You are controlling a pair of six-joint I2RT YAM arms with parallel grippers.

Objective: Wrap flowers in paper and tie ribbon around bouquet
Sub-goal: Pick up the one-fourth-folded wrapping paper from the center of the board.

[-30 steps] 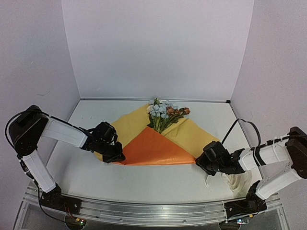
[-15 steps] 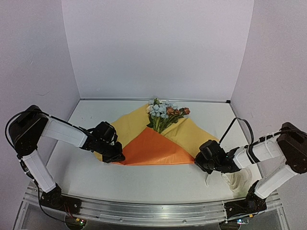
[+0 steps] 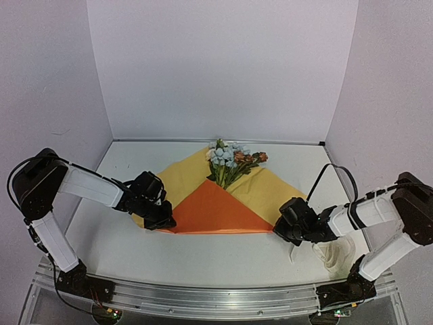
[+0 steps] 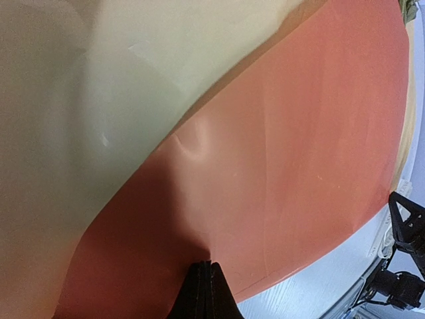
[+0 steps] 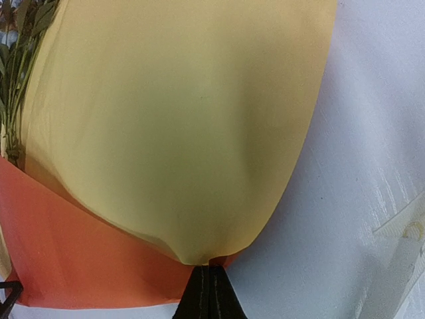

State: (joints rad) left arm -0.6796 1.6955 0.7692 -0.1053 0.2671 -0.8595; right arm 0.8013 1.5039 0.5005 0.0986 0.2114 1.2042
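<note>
plain back wall (image 3: 223,68), pale with a faint lilac cast, matte, unmarked. left wall (image 3: 47,81) and right wall (image 3: 392,88) angle inward to meet it, same finish, forming a three-sided booth. white counter (image 3: 203,257) fills the floor of the booth; close up its surface shows fine brushed streaks. thin dark seam (image 3: 169,140) where counter meets back wall. silver metal rail (image 3: 216,298) along the near edge. light soft, even, shadows weak.

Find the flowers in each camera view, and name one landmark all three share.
Top external: flowers at the picture's centre.
Left wrist: only a green sliver in the top right corner, likely their leaves.
Right wrist: green stems along the upper left edge.
Shared landmark: the orange flap of the paper.
</note>
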